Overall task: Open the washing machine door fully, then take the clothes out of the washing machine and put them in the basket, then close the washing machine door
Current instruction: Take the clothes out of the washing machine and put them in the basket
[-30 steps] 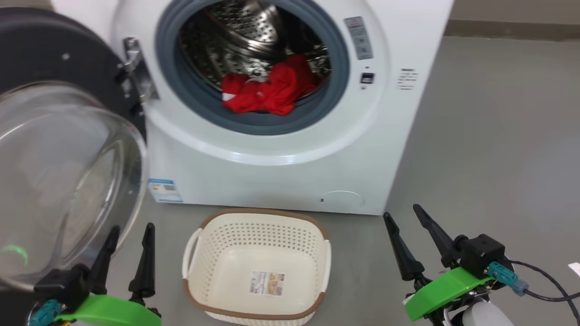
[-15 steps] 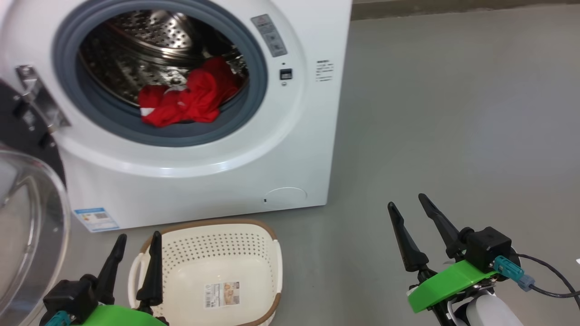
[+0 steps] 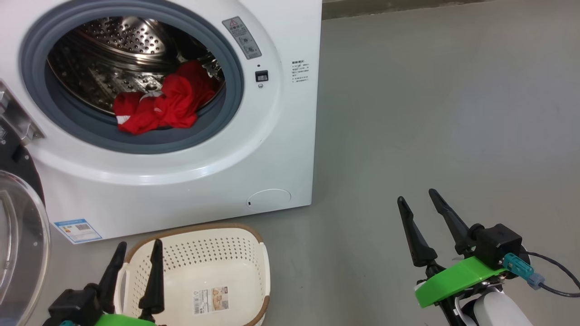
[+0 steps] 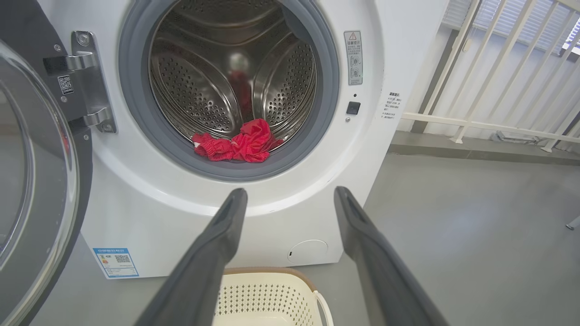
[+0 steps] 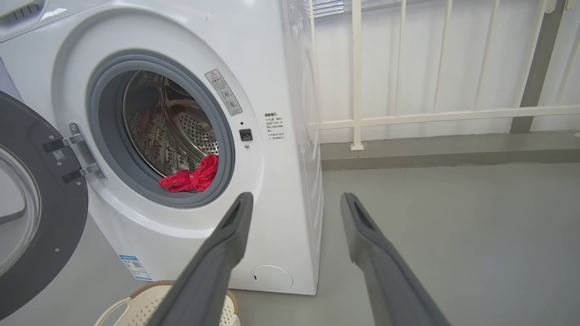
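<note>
Head view had swung right; clothes [image 3: 158, 106] lay in the washing machine [image 3: 181, 190], sticker [image 3: 210, 299] in basket [image 3: 217, 253]; left hand [image 3: 139, 243], right hand [image 3: 417, 196] open, empty.

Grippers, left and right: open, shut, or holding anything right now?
Left gripper: open, holding nothing.
Right gripper: open, holding nothing.

Washing machine [image 3: 181, 190] front: grey sticker [image 3: 241, 38] w/ red warning triangle; blue label [image 3: 78, 230] w/ QR code. Basket [image 3: 204, 251] sticker [image 3: 209, 300]: barcode. Txt too small to read.
</note>
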Available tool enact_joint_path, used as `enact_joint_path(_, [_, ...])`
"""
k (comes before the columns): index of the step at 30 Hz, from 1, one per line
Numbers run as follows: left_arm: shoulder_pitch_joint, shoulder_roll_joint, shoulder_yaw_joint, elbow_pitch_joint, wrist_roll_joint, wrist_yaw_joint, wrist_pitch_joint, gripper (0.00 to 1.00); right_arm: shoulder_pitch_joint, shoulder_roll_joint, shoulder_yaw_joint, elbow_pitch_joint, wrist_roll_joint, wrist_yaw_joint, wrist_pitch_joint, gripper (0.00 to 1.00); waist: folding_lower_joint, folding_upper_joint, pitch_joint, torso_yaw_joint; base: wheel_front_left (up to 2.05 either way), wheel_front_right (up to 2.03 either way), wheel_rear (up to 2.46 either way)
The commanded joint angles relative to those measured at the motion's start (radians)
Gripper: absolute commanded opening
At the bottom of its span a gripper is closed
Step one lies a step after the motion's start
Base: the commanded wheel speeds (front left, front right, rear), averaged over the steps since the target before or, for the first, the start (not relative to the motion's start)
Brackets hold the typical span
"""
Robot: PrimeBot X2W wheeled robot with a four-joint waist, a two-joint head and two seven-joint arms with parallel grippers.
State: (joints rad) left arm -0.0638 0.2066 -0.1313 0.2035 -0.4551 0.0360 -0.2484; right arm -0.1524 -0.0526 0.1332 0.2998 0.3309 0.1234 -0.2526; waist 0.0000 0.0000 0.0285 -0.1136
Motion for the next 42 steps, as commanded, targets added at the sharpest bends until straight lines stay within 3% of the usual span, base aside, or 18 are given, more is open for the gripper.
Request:
enact_joint_path(1, [-0.017,0.015,0.047,-0.032,0.017,0.01,-0.013,1.0,-0.031,-0.005,0.011,-0.028,-0.022,0.007,-0.009,1.0,0.0,0.0,-0.003,0.003,0.0,0.0,0.0])
enact_joint_path(42, [-0.011,-0.034,0.11,-0.02,0.07,-0.032,-0.013,1.0,-0.014,-0.012,0.009,-0.017,-0.018,0.007,-0.009,1.0,0.0,0.0,-0.015,0.029,0.0,0.0,0.0])
